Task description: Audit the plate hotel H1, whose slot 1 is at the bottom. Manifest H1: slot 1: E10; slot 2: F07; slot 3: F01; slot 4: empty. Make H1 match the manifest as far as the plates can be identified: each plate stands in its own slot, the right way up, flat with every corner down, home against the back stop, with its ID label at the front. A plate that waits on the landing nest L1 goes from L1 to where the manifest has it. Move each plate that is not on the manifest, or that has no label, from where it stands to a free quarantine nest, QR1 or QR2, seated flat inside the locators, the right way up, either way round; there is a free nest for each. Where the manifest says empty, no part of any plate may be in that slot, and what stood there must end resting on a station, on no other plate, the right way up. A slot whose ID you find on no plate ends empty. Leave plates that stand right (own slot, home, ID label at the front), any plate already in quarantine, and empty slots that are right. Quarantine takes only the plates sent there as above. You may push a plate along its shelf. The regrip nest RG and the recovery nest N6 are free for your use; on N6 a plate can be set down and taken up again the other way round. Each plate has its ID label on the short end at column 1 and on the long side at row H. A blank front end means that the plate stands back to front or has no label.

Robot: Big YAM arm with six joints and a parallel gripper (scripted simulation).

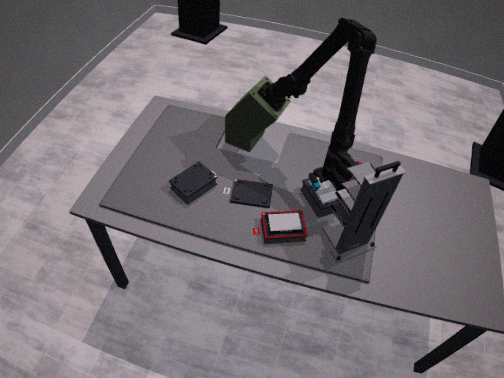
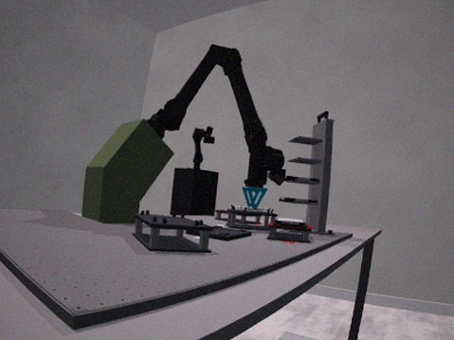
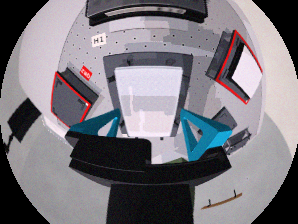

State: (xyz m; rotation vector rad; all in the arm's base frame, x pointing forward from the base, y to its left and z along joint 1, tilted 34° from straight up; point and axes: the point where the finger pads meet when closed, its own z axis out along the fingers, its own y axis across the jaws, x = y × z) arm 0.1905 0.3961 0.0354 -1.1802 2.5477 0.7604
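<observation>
Plate [image 3: 148,96] lies flat on a nest [image 2: 251,214] directly under the tool [image 3: 149,131], whose teal fingers stand fully apart, one at each long side and gripping nothing.

Seen from the wrist, the plate fills the middle of the frame with its long axis running up-down, away from the tool toward the hotel [image 2: 320,174], whose base shows at the top edge by a small white tag. By my reading, the coming move turns on this straddle: the fingers bracket the plate's width. A second plate [image 1: 284,222] rests in a red-rimmed nest, lower centre of the top view. No ID label is legible anywhere, and the hotel's shelves, seen edge-on at right in the exterior view, hide whether they hold plates.
</observation>
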